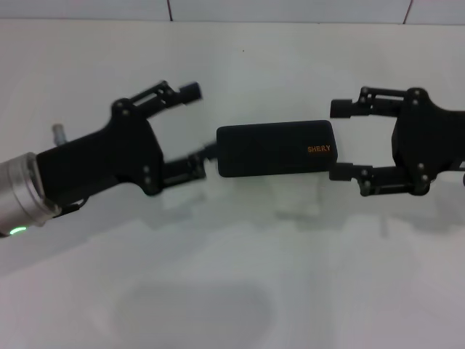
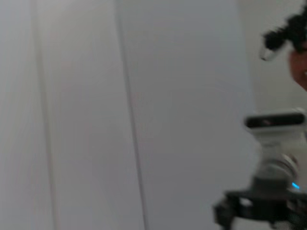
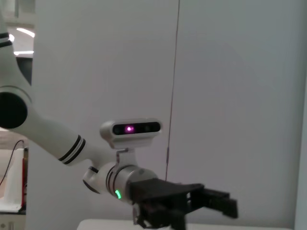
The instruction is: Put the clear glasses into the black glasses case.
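Note:
The black glasses case (image 1: 275, 148) lies shut on the white table, its orange lettering near its right end. The clear glasses are not visible in any view. My left gripper (image 1: 196, 129) stands open just left of the case, its lower fingertip (image 1: 197, 167) close to the case's left end in the head view but well above it. On the other side my right gripper (image 1: 338, 141) is open too, with its two fingertips also high up, seen near the case's right end, one behind it and one in front. The right wrist view shows the left gripper (image 3: 216, 203) from afar.
A white table (image 1: 232, 291) spreads in front of the case, with a tiled wall edge (image 1: 168, 10) behind. The left wrist view shows a pale wall and the right arm's wrist camera (image 2: 274, 121).

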### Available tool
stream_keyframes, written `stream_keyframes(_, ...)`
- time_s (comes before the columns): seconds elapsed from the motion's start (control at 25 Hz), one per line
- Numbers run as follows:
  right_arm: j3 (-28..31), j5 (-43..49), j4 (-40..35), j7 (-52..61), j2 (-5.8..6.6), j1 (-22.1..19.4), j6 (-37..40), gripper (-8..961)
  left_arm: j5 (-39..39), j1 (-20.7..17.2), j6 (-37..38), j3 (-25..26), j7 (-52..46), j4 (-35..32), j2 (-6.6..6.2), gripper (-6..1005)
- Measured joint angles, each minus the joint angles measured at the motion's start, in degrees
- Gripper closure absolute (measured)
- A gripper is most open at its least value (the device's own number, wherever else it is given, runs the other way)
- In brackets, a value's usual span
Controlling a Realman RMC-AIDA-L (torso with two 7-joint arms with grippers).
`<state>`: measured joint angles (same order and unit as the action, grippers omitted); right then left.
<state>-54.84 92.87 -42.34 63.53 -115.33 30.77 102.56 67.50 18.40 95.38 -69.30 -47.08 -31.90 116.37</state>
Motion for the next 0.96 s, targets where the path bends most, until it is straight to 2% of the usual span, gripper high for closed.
stream_keyframes(0.16, -0.1, 0.5, 1.1, -1.7, -0.07, -0.6, -0.3, 203, -0.2, 0.2, 0.5, 3.8, 0.5, 3.1, 1.16, 195)
stream_keyframes(0.52, 0.0, 0.5, 2.4, -4.4, -0.02, -1.4, -0.3, 203, 6.0, 3.9, 0.8, 3.4, -0.7, 3.2, 1.44, 200)
stream_keyframes(0.96, 0.3, 0.5, 2.3, -5.4, 0.02, -2.0, -0.8, 203, 7.4, 6.2, 0.3, 3.5, -1.9, 3.3, 1.5, 199)
